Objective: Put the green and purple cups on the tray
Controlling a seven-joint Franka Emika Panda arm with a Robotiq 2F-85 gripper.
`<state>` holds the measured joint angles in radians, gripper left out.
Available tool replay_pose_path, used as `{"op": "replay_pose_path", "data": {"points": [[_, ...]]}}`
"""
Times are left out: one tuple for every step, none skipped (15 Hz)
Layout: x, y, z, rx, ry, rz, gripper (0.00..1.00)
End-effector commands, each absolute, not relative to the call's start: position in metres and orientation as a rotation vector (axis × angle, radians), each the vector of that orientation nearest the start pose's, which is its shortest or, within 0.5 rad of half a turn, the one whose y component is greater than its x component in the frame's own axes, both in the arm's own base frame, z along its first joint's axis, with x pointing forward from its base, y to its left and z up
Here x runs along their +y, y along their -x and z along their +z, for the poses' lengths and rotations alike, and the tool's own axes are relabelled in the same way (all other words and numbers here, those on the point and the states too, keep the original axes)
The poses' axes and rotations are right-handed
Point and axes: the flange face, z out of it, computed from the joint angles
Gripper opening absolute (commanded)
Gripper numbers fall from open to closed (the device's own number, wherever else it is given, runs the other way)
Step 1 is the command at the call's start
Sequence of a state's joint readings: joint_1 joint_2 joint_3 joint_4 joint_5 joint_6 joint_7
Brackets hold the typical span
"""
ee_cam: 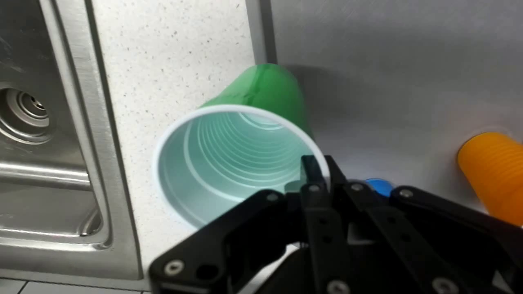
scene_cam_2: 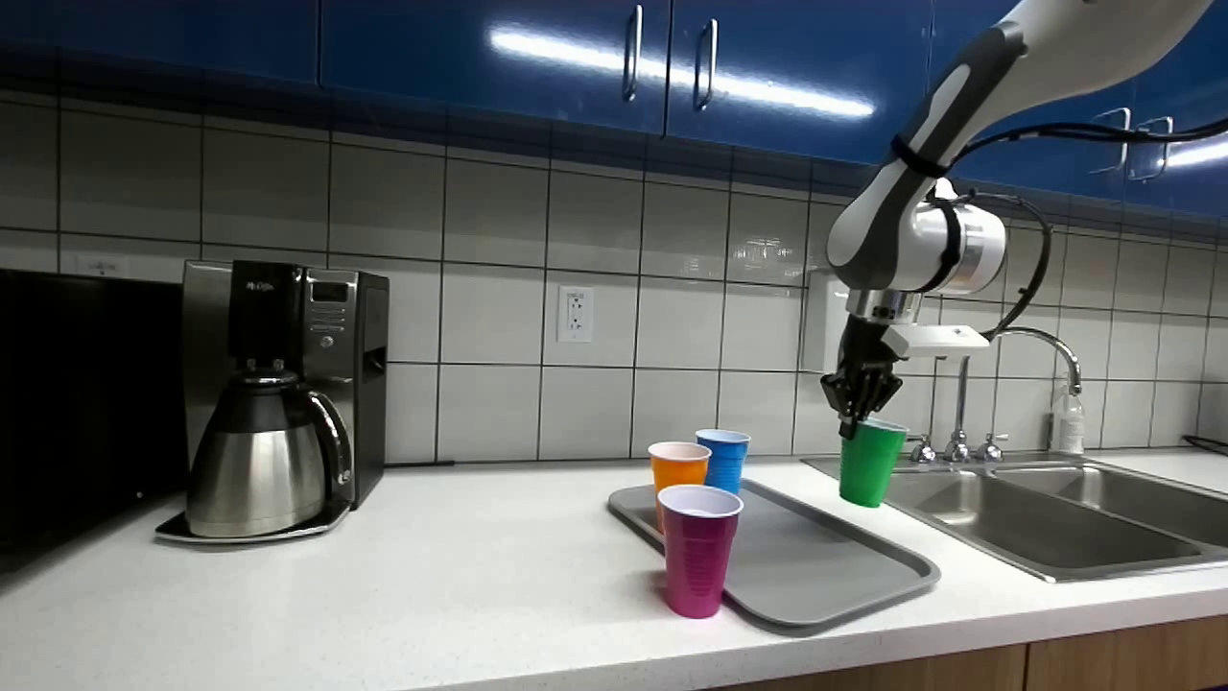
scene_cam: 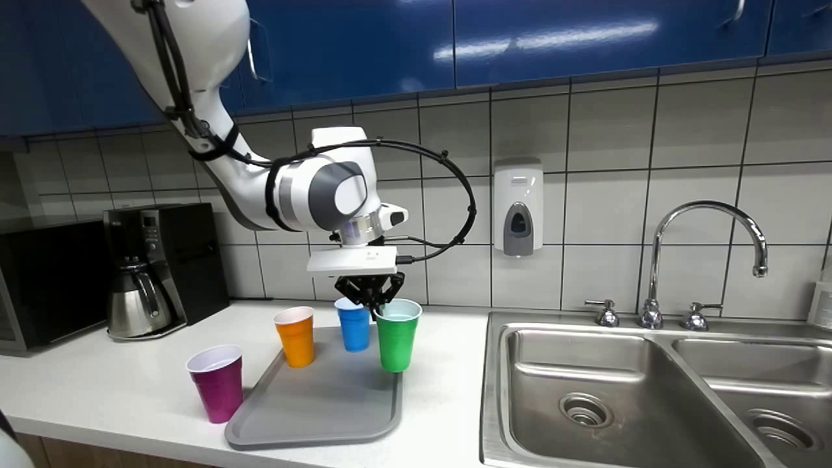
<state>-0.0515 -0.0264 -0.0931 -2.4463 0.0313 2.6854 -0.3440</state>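
Nearest stands the purple plastic cup (scene_cam_2: 699, 557), by the worktop's (scene_cam_2: 384, 595) front edge, beside the gray tray (scene_cam_2: 825, 576). Beyond, the gripper (ee_cam: 322, 166), nearly closed, pinches the green plastic cup (scene_cam_2: 872, 465) by its rim, above the tray's edge nearest the sink (scene_cam: 494, 390).

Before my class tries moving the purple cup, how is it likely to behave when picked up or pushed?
The purple cup has a thin-looking rim, so it is probably light and may flex if squeezed. Its base is narrower than its mouth, so a high push could tip it. Slid toward the tray, it might catch on the raised edge.
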Motion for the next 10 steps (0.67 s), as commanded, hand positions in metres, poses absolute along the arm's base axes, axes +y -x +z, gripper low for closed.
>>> {"op": "replay_pose_path", "data": {"points": [[-0.058,-0.470,0.337,-0.392,3.136,-0.417,0.01],[-0.054,-0.465,0.334,-0.416,3.137,-0.422,0.01],[-0.051,-0.461,0.332,-0.429,3.133,-0.426,0.01],[-0.048,-0.458,0.329,-0.451,3.137,-0.436,0.01],[-0.046,-0.455,0.326,-0.472,3.140,-0.446,0.01],[-0.043,-0.452,0.323,-0.499,3.144,-0.458,0.01],[-0.042,-0.449,0.321,-0.521,3.147,-0.469,0.01],[-0.040,-0.447,0.318,-0.544,3.150,-0.476,0.01],[-0.039,-0.445,0.316,-0.563,3.152,-0.484,0.01],[-0.038,-0.443,0.313,-0.584,3.158,-0.491,0.01]]}}
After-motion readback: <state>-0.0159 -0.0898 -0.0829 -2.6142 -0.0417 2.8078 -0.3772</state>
